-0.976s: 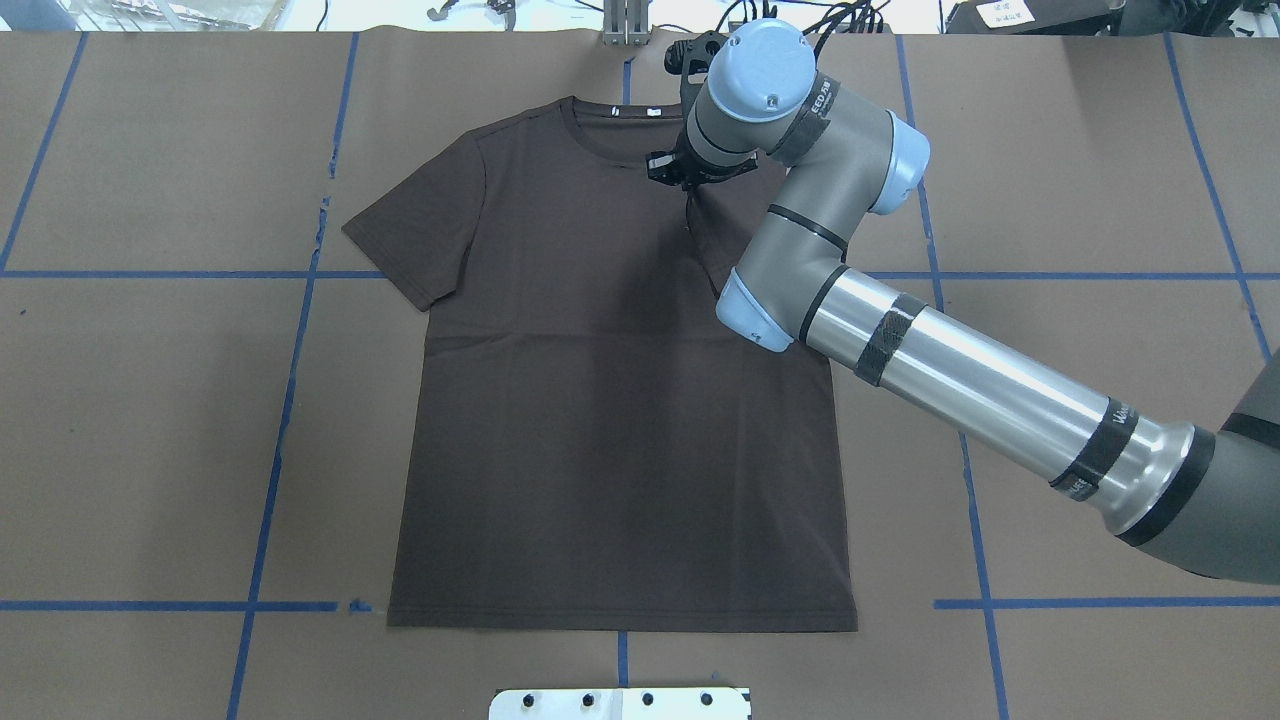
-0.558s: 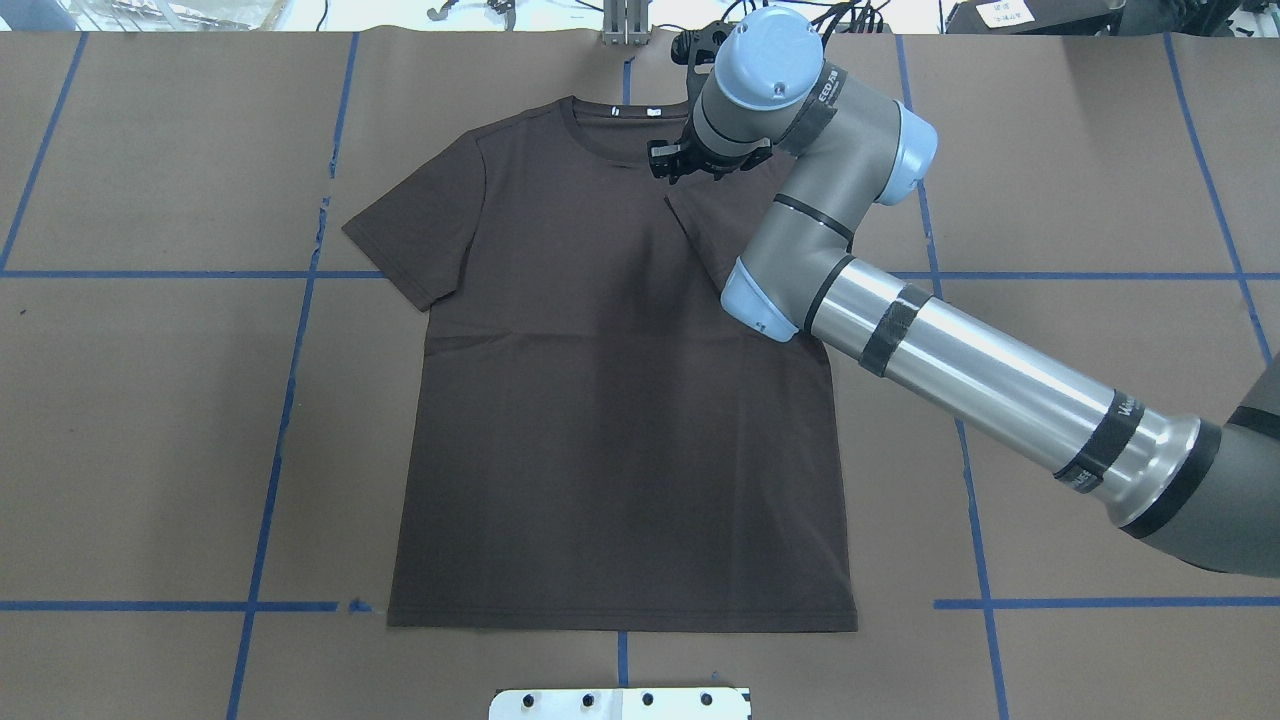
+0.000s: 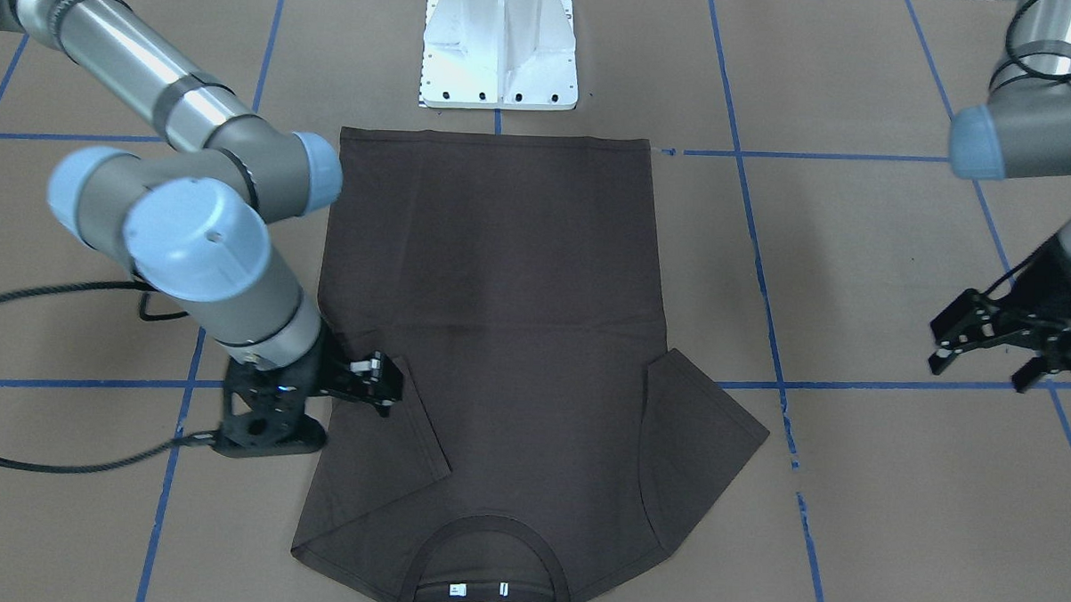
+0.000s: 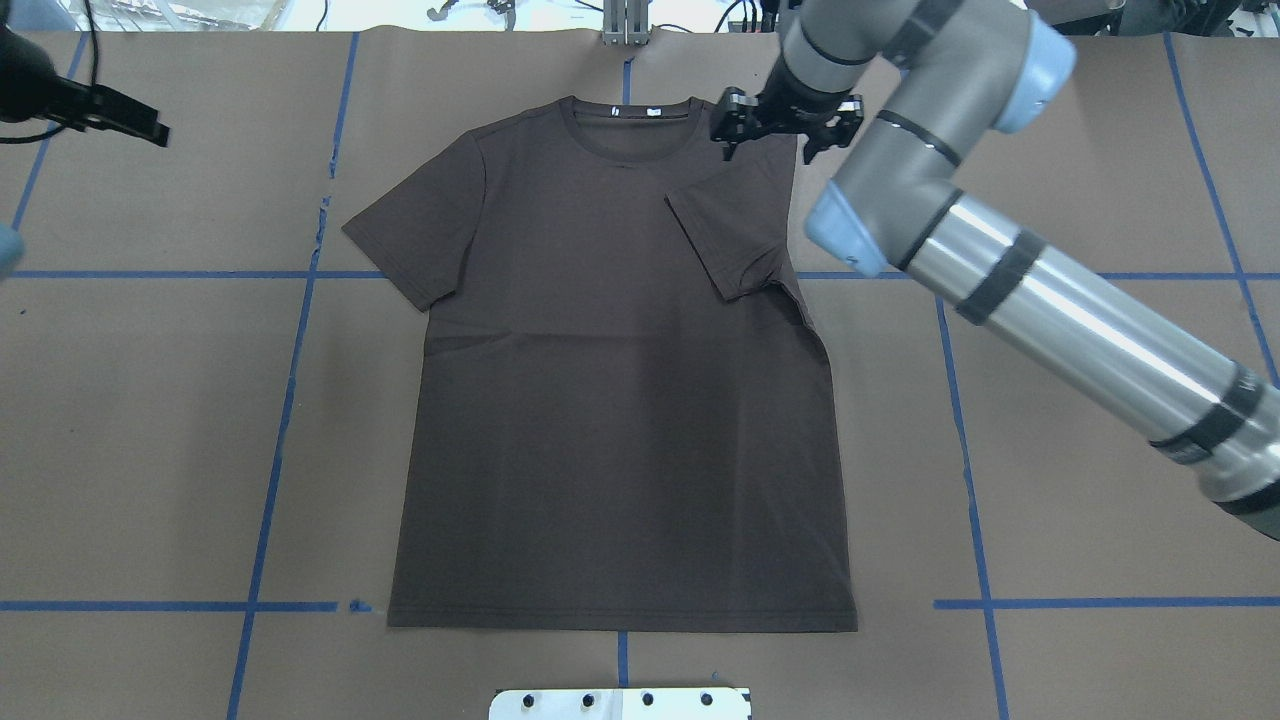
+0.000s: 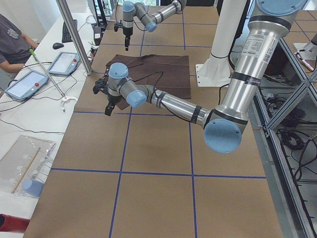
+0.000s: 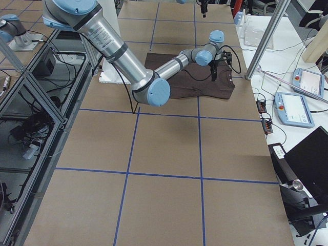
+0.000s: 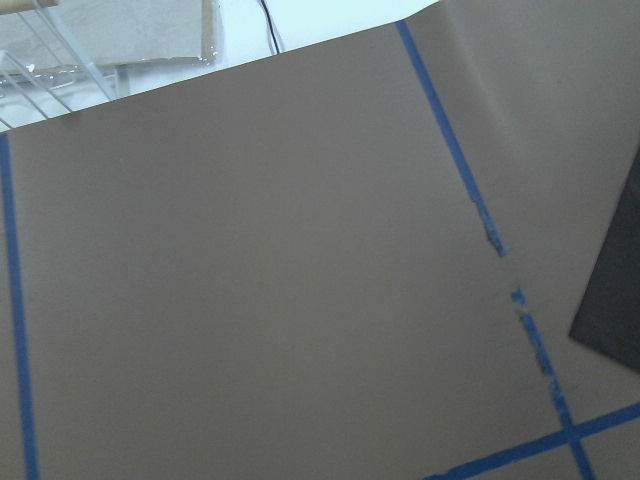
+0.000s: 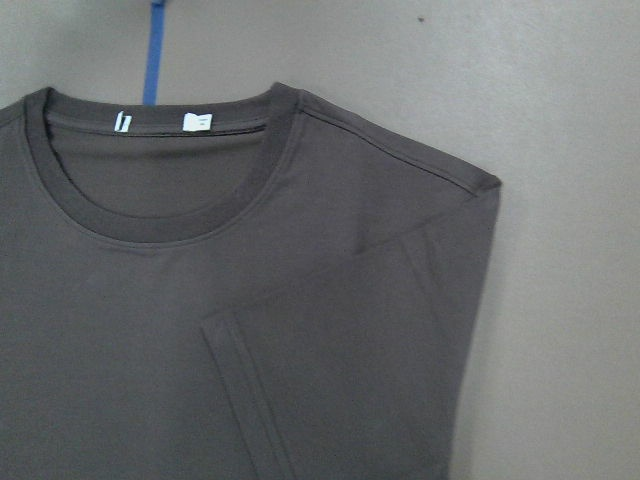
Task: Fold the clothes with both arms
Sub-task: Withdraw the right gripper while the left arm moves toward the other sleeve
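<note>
We are logging one sleeve [image 4: 730, 235] of T-shirt [image 4: 610, 420] folded inward; other sleeve [image 4: 415, 235], body folds pending. Both spread, empty: right pincer [image 4: 770, 135], left pincer [image 3: 978, 370].

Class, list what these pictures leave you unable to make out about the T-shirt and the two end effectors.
Neck tags: print too small, right wrist view.
T-shirt: left wrist view shows one corner only; the right edge cuts it off.
Left end effector: overhead view's left edge cuts most of it off.
T-shirt's side edge by the right end effector: hidden by that wrist, front-facing view.
</note>
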Controlling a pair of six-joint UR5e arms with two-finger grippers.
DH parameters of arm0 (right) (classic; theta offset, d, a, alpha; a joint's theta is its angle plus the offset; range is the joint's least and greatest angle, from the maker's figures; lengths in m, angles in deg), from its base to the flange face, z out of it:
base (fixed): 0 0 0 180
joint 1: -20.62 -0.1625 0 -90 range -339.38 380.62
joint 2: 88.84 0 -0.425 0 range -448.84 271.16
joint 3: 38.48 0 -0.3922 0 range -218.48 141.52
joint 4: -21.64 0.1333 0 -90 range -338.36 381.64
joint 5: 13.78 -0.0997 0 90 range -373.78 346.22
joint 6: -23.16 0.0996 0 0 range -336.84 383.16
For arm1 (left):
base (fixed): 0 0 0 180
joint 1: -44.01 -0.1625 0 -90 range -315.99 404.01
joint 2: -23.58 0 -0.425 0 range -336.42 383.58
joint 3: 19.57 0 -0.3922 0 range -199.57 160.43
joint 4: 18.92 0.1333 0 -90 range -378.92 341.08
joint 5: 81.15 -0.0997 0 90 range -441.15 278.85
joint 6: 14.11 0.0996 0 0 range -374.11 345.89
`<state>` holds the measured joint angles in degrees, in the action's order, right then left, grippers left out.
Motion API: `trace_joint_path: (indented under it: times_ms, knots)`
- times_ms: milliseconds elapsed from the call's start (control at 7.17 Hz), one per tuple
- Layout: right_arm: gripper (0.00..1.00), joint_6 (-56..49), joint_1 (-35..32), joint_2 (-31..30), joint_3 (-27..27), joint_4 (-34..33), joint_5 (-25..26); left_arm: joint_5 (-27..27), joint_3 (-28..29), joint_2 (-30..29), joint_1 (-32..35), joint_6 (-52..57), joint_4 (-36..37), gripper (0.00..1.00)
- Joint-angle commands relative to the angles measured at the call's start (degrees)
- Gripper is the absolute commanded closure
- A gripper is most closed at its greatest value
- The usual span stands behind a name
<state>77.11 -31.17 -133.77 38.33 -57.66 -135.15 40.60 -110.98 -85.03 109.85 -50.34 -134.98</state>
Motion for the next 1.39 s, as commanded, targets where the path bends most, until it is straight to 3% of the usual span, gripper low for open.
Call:
trace_joint_path:
  times_ms: [0, 139, 279, 418, 837, 1255]
  knots:
    - [0.00, -2.96, -3.82, -6.48, 11.30, -12.65, -2.11, -6.76, 0.62, -2.13, -8.24, -17.83, -5.99, 0.00]
    - [0.00, -11.16, -4.62, -7.80, 15.43, -20.47, -2.37, -12.45, 2.01, -3.01, -12.19, -24.43, -8.19, 0.00]
    - [0.00, -19.24, -6.55, -8.59, 16.87, -24.20, -2.46, -17.56, 5.07, -5.11, -15.62, -27.46, -8.91, 0.00]
    - [0.00, -20.45, -6.83, -10.95, 17.58, -23.89, -3.33, -21.17, 9.36, -7.82, -17.05, -27.66, -9.01, 0.00]
    - [0.00, -19.94, -6.57, -12.64, 17.67, -22.13, -5.71, -23.93, 18.17, -9.69, -17.50, -27.75, -16.29, 0.04]
    - [0.00, -19.85, -6.39, -14.13, 17.15, -18.28, -5.45, -24.02, 18.72, -9.87, -20.05, -28.02, -16.48, 0.07]
